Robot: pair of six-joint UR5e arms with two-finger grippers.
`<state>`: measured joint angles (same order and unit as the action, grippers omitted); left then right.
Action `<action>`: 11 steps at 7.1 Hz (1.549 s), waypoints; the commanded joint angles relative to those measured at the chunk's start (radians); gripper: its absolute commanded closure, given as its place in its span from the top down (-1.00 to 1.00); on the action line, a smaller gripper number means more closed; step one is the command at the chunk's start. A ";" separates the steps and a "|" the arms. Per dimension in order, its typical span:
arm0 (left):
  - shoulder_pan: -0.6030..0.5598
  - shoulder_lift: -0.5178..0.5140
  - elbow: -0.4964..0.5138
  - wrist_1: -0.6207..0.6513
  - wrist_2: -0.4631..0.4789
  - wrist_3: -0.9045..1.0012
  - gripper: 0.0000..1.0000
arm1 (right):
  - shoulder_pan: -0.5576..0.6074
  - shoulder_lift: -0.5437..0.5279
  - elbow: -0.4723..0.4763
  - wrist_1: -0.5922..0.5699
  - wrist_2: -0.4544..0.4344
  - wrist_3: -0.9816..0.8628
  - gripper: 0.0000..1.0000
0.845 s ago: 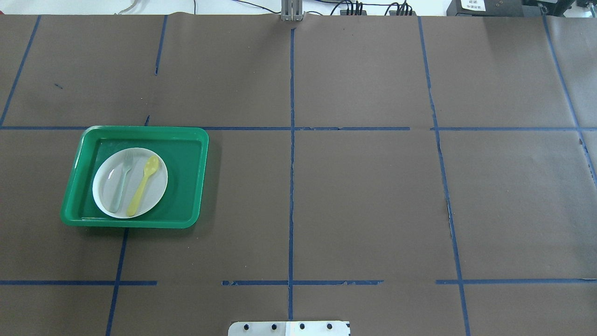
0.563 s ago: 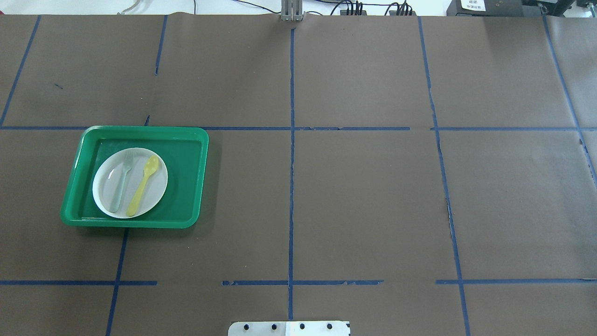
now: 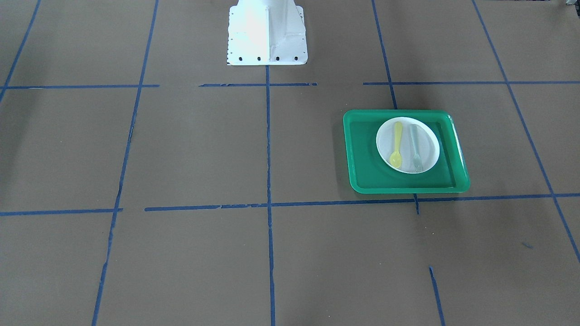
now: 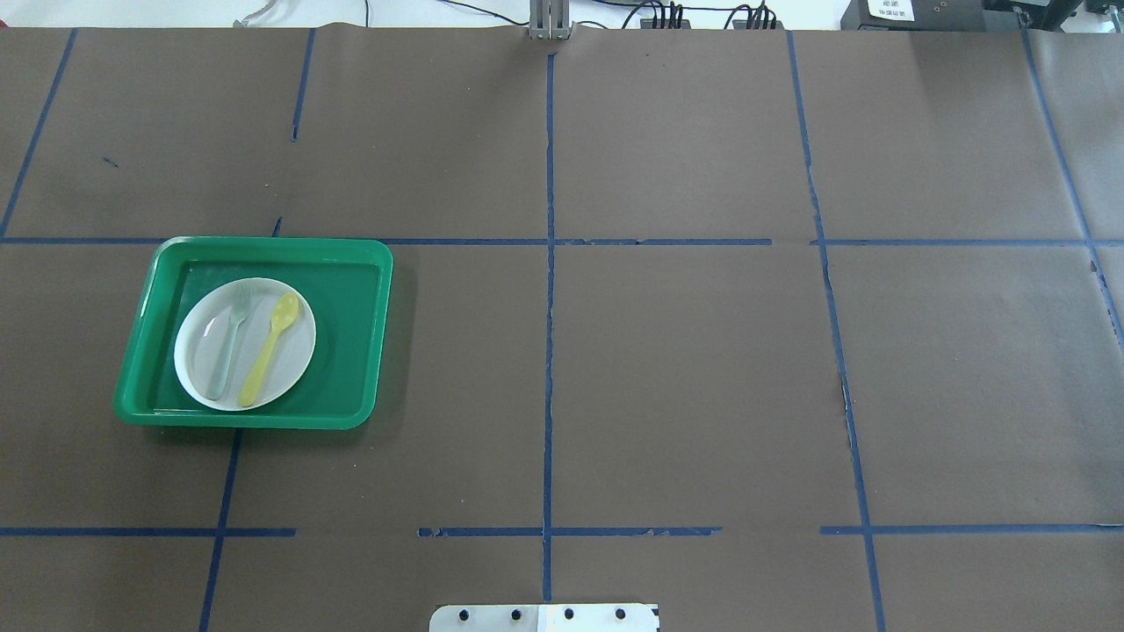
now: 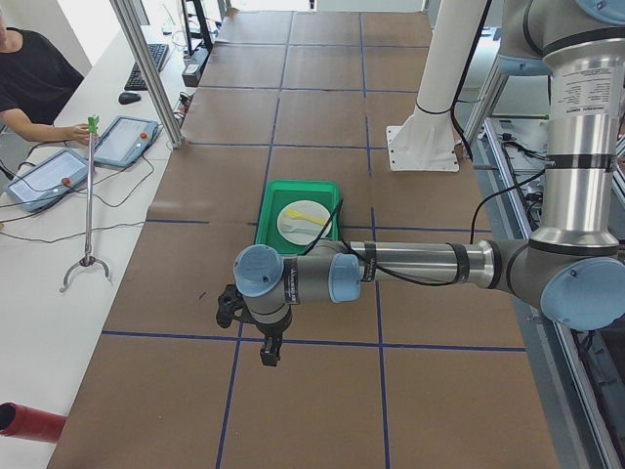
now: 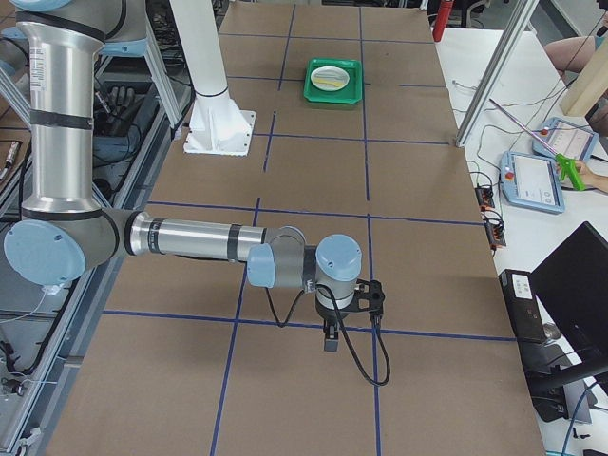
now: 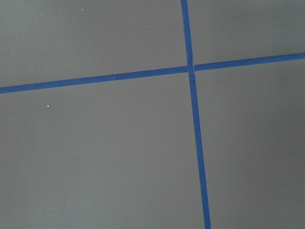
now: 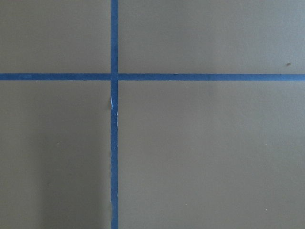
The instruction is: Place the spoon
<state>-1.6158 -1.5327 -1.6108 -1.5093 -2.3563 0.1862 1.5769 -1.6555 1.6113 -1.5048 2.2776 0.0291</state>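
The left silver-and-blue jointed arm [image 5: 420,264] stood with its upper segment upright and its forearm stretched out level from a blue-capped elbow. Its wrist turned down, and the left black two-finger gripper [image 5: 270,352] hung pointing downward. The right silver-and-blue jointed arm [image 6: 190,237] showed a matching posture, with the right black two-finger gripper [image 6: 330,340] likewise pointing downward. Whether either gripper's fingers were apart or together could not be told.

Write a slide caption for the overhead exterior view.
Yellow spoon and grey-green fork lie side by side on a white plate inside a green tray.
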 commanded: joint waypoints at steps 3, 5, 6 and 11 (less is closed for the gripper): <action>0.122 0.003 -0.013 -0.334 -0.079 -0.276 1.00 | 0.000 -0.001 -0.001 0.000 0.000 0.000 1.00; 0.288 -0.001 -0.101 -0.426 -0.077 -0.491 1.00 | 0.000 -0.001 -0.001 0.000 -0.001 0.000 1.00; 0.368 -0.007 -0.154 -0.442 -0.066 -0.535 0.86 | 0.000 -0.001 -0.001 0.000 0.000 0.000 1.00; 0.773 -0.202 -0.169 -0.437 0.256 -0.978 0.77 | 0.000 0.000 -0.001 0.000 0.000 0.000 1.00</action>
<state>-0.9208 -1.6873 -1.7922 -1.9509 -2.1771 -0.7424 1.5769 -1.6559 1.6107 -1.5049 2.2773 0.0291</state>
